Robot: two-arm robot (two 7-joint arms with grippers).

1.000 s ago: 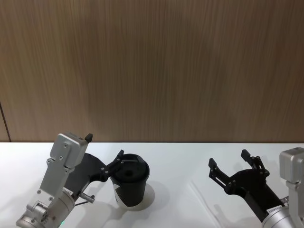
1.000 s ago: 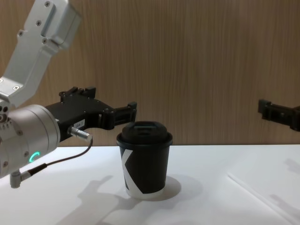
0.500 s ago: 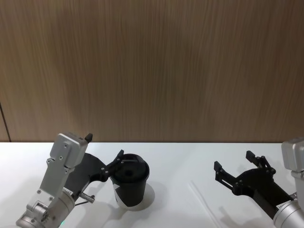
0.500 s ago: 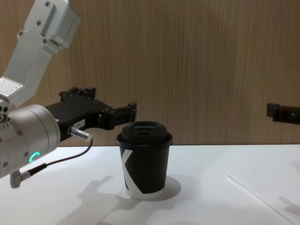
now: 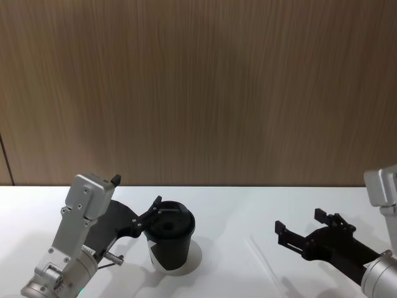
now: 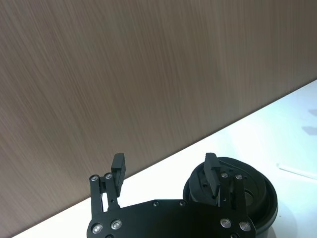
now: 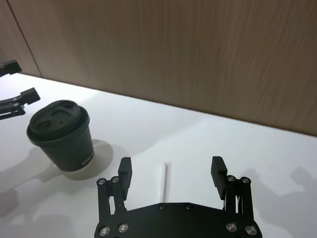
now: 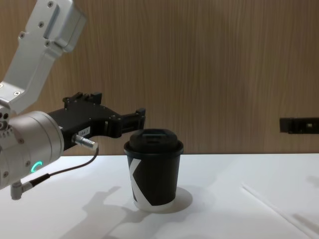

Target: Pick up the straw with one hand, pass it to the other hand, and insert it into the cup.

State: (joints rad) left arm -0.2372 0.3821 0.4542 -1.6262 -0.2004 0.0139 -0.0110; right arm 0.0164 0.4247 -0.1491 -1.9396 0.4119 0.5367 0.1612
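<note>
Nearest, on the right part of the white table (image 5: 223, 223), the straw (image 5: 263, 261) is seen lying flat, untouched and well apart from the cup (image 5: 169, 234). Above it and slightly to its right, the right gripper (image 5: 299, 221) is held off the table with its fingers spread wide and nothing between them. In its wrist view the straw is lined up under the gap between the two fingers.

Over the last second this gripper has been lowered and levelled out, while the straw, the cup and the other arm have been left where they were. This is judged to be the approach to the pickup: the first step is under way but no grasp has been made, and the handover and the insertion are still to be done. A further descent will be needed, and so thin a thing lying flat may be hard to pinch.

Farther back and to the left, the cup stands upright with its lid on. The left gripper (image 6: 164, 162) is parked there with fingers spread and empty, one fingertip just beside the lid. Behind everything a wooden wall (image 5: 198, 87) is seen
</note>
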